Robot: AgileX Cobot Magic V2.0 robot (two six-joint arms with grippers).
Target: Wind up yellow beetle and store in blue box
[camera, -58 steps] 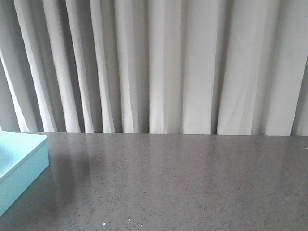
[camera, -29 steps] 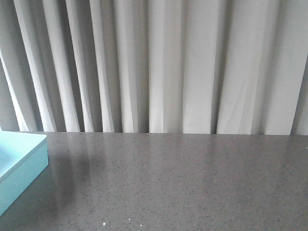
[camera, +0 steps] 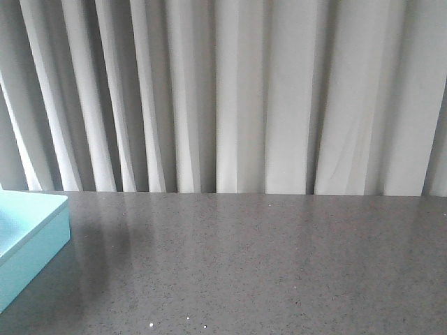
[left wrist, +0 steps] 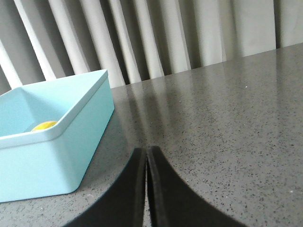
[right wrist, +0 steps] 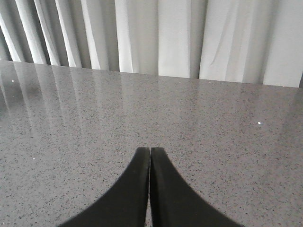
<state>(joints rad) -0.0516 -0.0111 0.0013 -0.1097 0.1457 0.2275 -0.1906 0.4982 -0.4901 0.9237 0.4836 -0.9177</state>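
The blue box (camera: pixel 28 241) stands at the left edge of the front view on the grey speckled table. In the left wrist view the box (left wrist: pixel 61 146) is open at the top, and the top of the yellow beetle (left wrist: pixel 44 125) shows inside it, mostly hidden by the box wall. My left gripper (left wrist: pixel 147 151) is shut and empty, over the table beside the box. My right gripper (right wrist: pixel 150 150) is shut and empty over bare table. Neither gripper shows in the front view.
A grey speckled table (camera: pixel 265 265) runs back to a pale pleated curtain (camera: pixel 237 98). The curtain also shows in both wrist views.
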